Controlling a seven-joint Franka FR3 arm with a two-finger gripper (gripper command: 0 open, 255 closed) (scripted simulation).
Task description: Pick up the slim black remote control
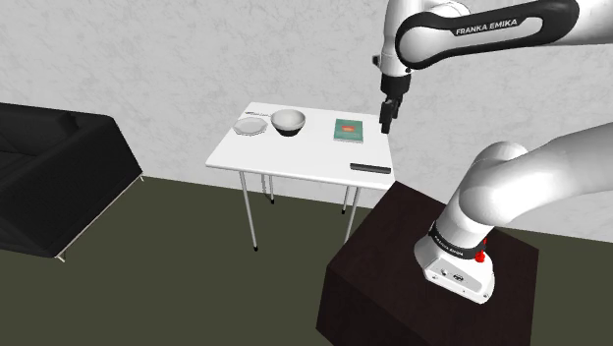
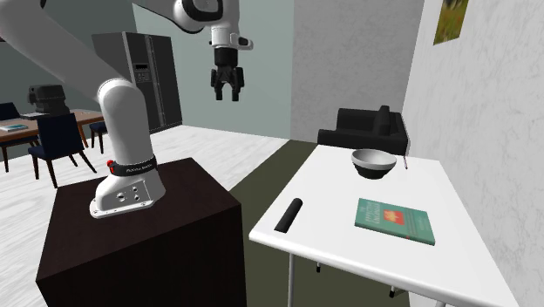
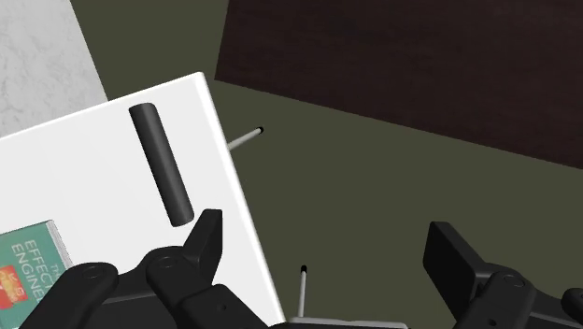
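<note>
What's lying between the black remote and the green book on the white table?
Nothing. In the second exterior view, the stretch of table between the remote and the book is bare.

The arm (image 1: 511, 172) is showing glossy white, rounded shells joined by dark grey joints. A dark band on the upper link is carrying white FRANKA EMIKA lettering (image 1: 496, 28). The base collar (image 1: 455, 239) is wearing a black ring with small white print, and a red spot (image 1: 479, 258) is sitting at its four o'clock in the shoulder view. The gripper (image 3: 324, 229) is showing all black and blocky.
</note>
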